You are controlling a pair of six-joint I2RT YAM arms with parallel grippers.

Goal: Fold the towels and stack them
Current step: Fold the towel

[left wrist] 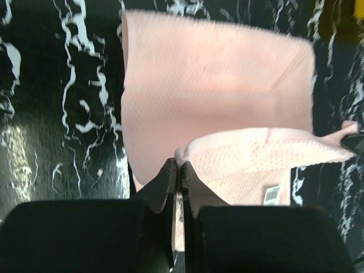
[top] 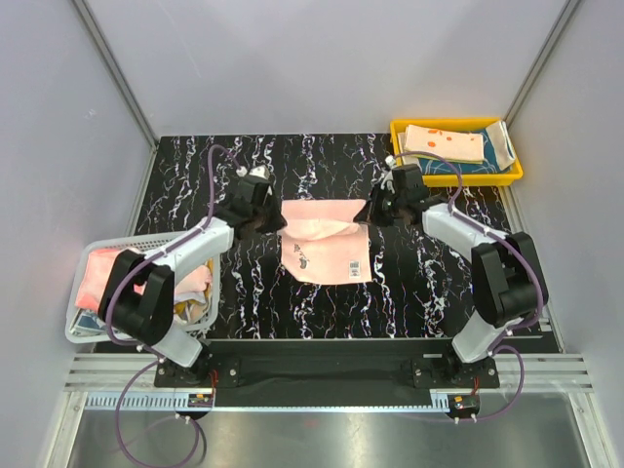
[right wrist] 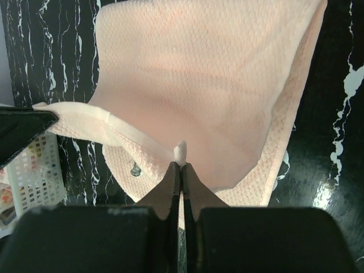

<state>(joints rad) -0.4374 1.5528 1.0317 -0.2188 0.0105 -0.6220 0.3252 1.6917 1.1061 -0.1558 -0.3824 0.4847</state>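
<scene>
Left pincer (left wrist: 176, 165) and right pincer (right wrist: 181, 166) each pinch a corner of the pale pink towel (top: 324, 255); I'd move them level and together.

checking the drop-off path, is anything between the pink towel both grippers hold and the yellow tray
Nothing visible lies on the tabletop between the pink towel and the yellow tray; only the right gripper, pinching the towel, sits on that side.
</scene>
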